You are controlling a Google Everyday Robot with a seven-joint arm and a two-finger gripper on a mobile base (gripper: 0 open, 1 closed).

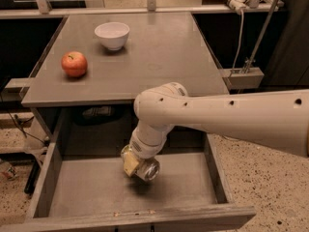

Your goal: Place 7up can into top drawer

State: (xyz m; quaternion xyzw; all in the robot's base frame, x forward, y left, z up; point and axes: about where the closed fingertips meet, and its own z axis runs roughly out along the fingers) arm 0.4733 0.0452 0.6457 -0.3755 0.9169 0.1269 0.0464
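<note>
The top drawer (82, 197) is pulled open below the grey tabletop, with its flat grey bottom showing. My white arm reaches down into it from the right. My gripper (136, 162) is over the middle of the drawer, just above its bottom. It is opening around the 7up can (147, 168), a silvery can tilted on its side with its round end facing the camera. One yellowish finger pad (130, 166) shows on the can's left side. A shadow lies on the drawer bottom beneath the can.
A red apple (74, 64) sits at the left of the tabletop (154, 62). A white bowl (112, 35) stands at the back. A metal stand with cables (244, 69) is at the right. The drawer's front panel (145, 220) lies near the bottom edge.
</note>
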